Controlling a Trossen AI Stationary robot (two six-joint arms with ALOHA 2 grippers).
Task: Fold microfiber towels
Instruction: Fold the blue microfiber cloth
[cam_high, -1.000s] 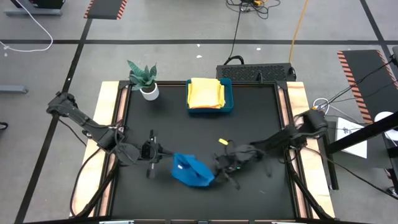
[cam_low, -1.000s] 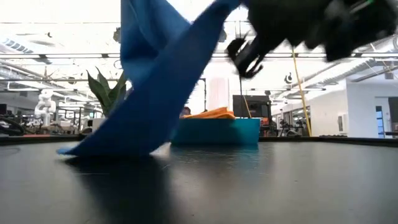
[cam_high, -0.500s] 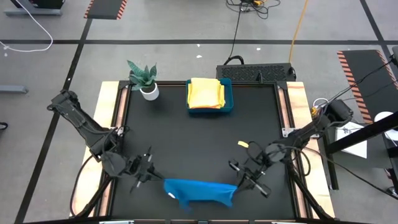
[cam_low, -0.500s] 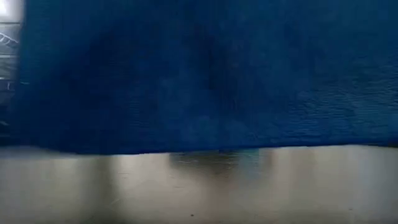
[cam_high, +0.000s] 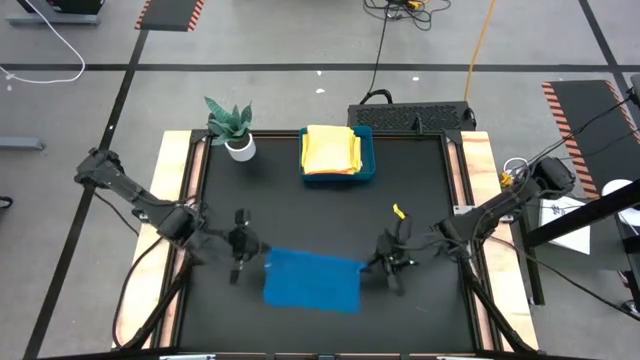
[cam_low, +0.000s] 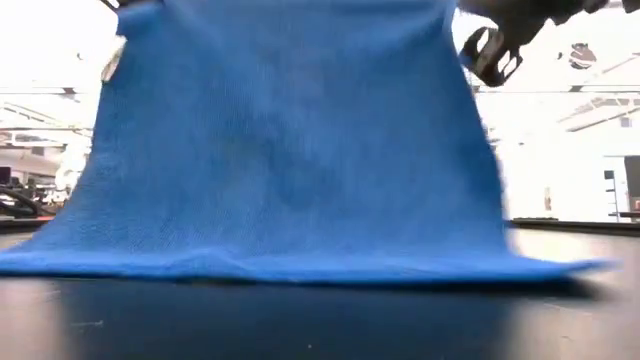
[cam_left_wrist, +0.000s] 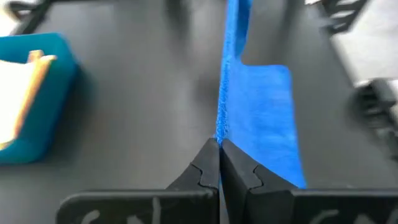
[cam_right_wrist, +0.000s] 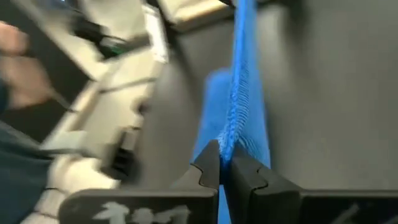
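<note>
A blue microfiber towel (cam_high: 312, 280) is stretched between my two grippers over the near middle of the black table. Its far edge is held up; its near edge (cam_low: 300, 268) lies on the table. My left gripper (cam_high: 262, 252) is shut on the towel's far left corner. My right gripper (cam_high: 366, 266) is shut on its far right corner. A teal tray (cam_high: 366, 168) at the far middle holds folded yellow towels (cam_high: 330, 150). My left gripper pinches the towel's far left corner (cam_left_wrist: 220, 135) between its two fingers, coming level from the table's left. The far edge runs taut from it toward the other gripper. My right gripper pinches the towel's far right corner (cam_right_wrist: 229, 142) between its two fingers, coming level from the table's right. The cloth slopes down from the held edge, and its near edge rests on the table.
A potted plant (cam_high: 232, 125) stands at the far left of the table. A dark keyboard-like box (cam_high: 410, 116) sits beyond the table's far edge. Bare black table surface (cam_high: 300, 215) lies between the towel and the tray.
Both grippers have moved apart, swung toward the near edge and come back toward the far side, carrying the towel. The towel, first a bunched heap held at one side, has been spread out flat and drawn taut, its near edge laid on the table.
</note>
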